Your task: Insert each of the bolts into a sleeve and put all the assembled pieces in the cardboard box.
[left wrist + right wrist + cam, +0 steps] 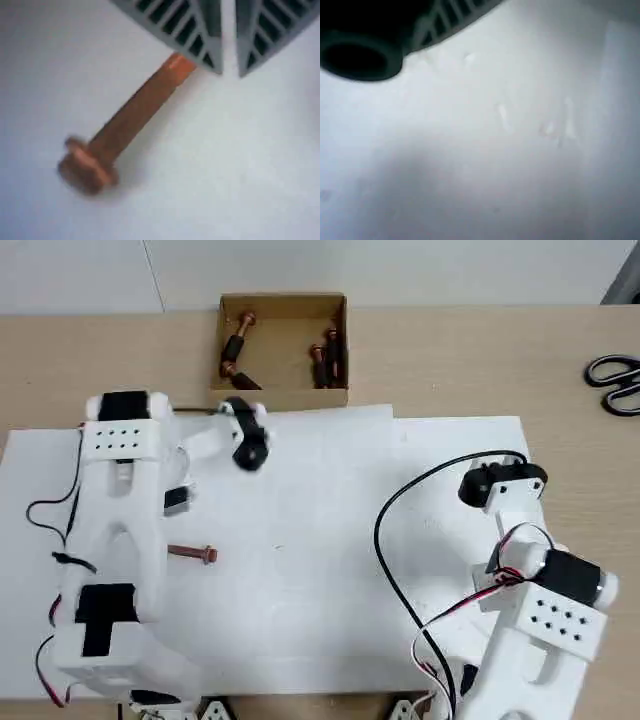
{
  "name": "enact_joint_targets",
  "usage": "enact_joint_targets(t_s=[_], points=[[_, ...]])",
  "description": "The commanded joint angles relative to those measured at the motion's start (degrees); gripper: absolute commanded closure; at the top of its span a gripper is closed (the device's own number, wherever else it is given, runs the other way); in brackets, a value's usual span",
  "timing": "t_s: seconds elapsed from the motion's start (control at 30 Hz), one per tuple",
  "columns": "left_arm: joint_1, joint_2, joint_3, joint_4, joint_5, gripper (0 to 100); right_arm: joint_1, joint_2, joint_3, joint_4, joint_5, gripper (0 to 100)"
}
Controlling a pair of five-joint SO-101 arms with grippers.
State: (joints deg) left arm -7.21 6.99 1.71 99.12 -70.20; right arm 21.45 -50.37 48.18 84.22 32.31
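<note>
A copper bolt lies flat on the white sheet, beside my left arm. In the left wrist view the bolt points its shaft tip at one grey finger of my left gripper. Only a thin slit shows between the jaws, and nothing is in it. My right gripper hovers over the sheet's right part, shut on a black sleeve. The sleeve's open end shows in the right wrist view next to a ribbed finger. The cardboard box holds several assembled pieces.
Black scissors lie on the wooden table at the far right. A black cable loops over the sheet near the right arm. The box stands just beyond the sheet's far edge.
</note>
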Motion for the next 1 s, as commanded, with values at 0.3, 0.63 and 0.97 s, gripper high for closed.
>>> enact_joint_targets(t_s=[0.3, 0.63, 0.97], points=[[-1.85, -1.05, 1.89, 1.41, -18.64, 99, 0.4, -0.84, -0.26, -2.68, 0.7, 99.5], [0.7, -1.58, 9.71, 1.41, -20.75, 99, 0.4, -0.75, 0.18, -5.32, 0.79, 99.5], [2.64, -20.13, 22.73, 1.49, -20.31, 93, 0.4, -0.75, 2.9, -6.02, 2.2, 99.5]])
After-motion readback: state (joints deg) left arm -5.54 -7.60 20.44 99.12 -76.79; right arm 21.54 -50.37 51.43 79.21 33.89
